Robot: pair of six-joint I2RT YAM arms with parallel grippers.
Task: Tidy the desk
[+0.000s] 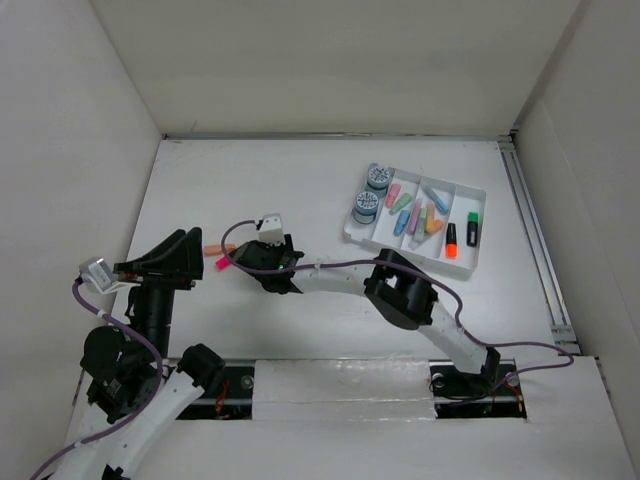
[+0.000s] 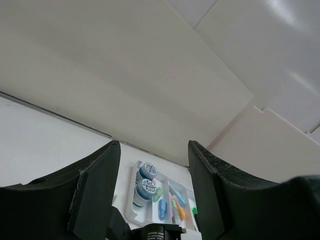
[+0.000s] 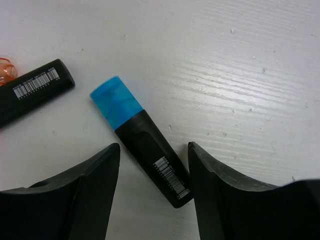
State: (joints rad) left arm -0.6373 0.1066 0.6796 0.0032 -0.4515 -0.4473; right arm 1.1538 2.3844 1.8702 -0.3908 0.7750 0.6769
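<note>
Desk [image 1: 300, 180]: fixed, rigid, matte white slab, showing fine scratches and grain in the R wrist view. It spread under and all round the tray [image 1: 410, 254], w/ walls on three sides. Judged not a thing to grip; only the loose items on it call for handling. Nearest item: blue marker [image 3: 142, 150], lying flat on the desk well left of the tray. It had a flat-sided black barrel w/ barcode label and a translucent blue cap. Judged light, stiff, hard plastic, smooth and prob. a little slippery, not fragile. Best hold: across the black barrel near mid-length, not on the cap, which might pull off. R claw [image 3: 154, 200] was open and empty, fingers astride the barrel's tail end. The tail lay close to one finger; contact could not be told. The marker lay skewed to the jaws, so some twist on closing seemed likely. Second marker [image 3: 35, 90], black w/ barcode, lay near the blue one on its side away from the tray, not touching it. L claw [image 2: 154, 200] was open and empty, raised off the desk far left of the tray and aimed toward it.
</note>
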